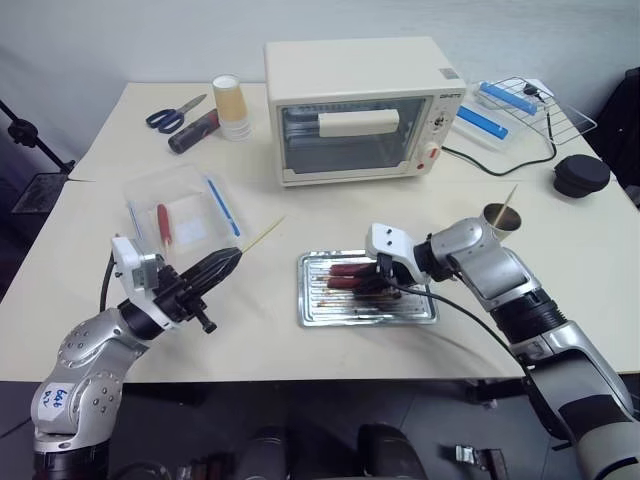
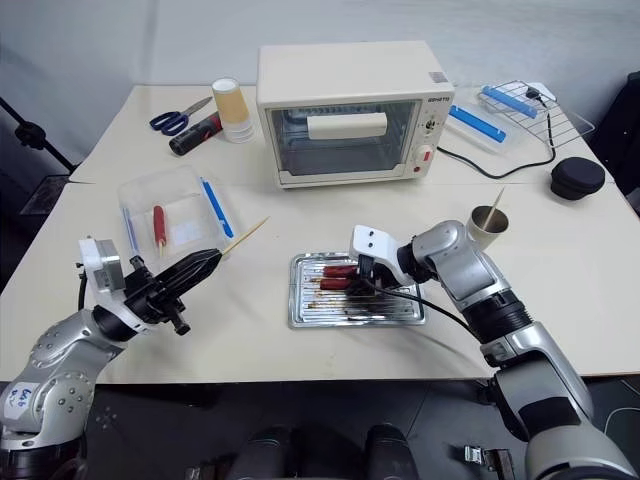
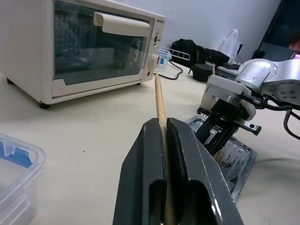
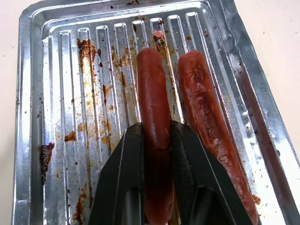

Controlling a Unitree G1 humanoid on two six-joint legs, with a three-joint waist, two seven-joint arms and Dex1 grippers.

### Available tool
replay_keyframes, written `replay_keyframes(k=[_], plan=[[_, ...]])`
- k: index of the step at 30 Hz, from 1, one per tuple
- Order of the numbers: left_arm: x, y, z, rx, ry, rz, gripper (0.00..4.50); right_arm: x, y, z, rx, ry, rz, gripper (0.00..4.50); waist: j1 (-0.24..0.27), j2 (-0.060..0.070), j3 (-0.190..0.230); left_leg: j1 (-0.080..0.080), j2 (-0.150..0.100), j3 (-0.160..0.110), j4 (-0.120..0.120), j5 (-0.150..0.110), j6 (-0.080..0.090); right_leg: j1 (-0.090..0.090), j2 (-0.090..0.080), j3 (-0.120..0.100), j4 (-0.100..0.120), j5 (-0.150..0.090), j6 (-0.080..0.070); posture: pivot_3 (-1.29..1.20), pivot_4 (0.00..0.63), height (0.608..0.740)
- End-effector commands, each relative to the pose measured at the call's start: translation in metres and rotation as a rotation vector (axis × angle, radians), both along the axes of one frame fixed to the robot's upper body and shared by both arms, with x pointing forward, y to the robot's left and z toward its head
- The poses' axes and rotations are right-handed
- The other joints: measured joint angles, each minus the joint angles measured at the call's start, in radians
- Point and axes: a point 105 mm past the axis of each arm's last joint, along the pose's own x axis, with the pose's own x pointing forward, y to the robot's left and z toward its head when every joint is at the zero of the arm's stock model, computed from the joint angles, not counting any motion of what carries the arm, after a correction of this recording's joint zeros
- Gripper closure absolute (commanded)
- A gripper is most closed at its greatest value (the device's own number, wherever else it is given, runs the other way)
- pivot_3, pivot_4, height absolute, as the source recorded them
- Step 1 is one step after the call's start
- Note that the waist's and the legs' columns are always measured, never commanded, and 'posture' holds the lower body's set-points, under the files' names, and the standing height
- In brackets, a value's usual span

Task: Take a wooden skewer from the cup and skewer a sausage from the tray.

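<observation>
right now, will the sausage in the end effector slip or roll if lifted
The sausage looks smooth and greasy, so it may slip between the right end effector. It is round, so likely rolls on the ribbed tray if dropped.

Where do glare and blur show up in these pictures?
Right wrist view: the tray gleams along its ribs, and the near fingers around the sausage look soft. Left wrist view: the fingers gripping the wooden skewer are blurred; the toaster oven glass reflects light.

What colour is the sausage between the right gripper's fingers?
Reddish-brown sausage, clearest in the right wrist view.
</observation>
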Motion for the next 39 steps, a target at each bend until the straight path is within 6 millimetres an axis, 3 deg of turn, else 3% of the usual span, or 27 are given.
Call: replay_keyframes(k=[1,4,8,12,20,24,39], plan=[[-0.001,-0.005,0.008,-0.007,-0.039,-0.024,4.5,-0.004,0.0,0.006,0.007,-0.012,0.023,3.89,0.0,0.0,0.0,0.0,0.0,0.0,0.0,0.0,0.0,0.0,0.0,0.0,0.0,0.0,0.0,0.0,0.15,0.74],[0.0,-0.006,0.008,-0.001,-0.04,-0.035,4.5,-0.003,0.001,0.008,0.017,-0.023,0.015,4.33,0.0,0.0,0.0,0.0,0.0,0.0,0.0,0.0,0.0,0.0,0.0,0.0,0.0,0.0,0.0,0.0,0.15,0.74],[-0.001,-0.009,0.006,0.035,-0.038,-0.074,4.5,-0.009,0.002,0.016,0.029,-0.022,0.046,4.33,0.0,0.0,0.0,0.0,0.0,0.0,0.0,0.0,0.0,0.0,0.0,0.0,0.0,0.0,0.0,0.0,0.15,0.74],[-0.01,-0.017,-0.007,0.163,-0.009,-0.198,4.5,-0.02,-0.002,0.035,0.035,-0.039,0.077,4.33,0.0,0.0,0.0,0.0,0.0,0.0,-0.002,0.0,0.0,-0.001,0.0,0.0,-0.001,0.0,0.0,0.0,0.15,0.74],[-0.026,-0.026,-0.025,0.29,0.049,-0.42,4.5,-0.039,-0.024,0.063,0.027,-0.093,0.125,4.33,0.001,0.0,0.0,0.001,0.0,0.0,-0.008,0.0,0.0,-0.001,0.0,0.0,-0.005,0.0,0.0,0.0,0.15,0.74],[-0.023,-0.03,-0.025,0.289,0.049,-0.454,4.5,-0.039,-0.031,0.065,0.019,-0.107,0.116,4.33,0.001,0.0,0.0,0.001,0.0,0.001,-0.008,0.0,-0.001,-0.001,0.0,0.0,-0.005,0.0,0.0,0.0,0.15,0.74],[-0.017,-0.039,-0.027,0.271,0.039,-0.47,4.5,-0.048,-0.026,0.065,0.038,-0.088,0.138,4.33,0.002,0.0,0.0,0.001,0.0,0.002,-0.008,0.001,-0.001,-0.001,0.0,0.0,-0.004,0.0,0.0,0.0,0.15,0.74]])
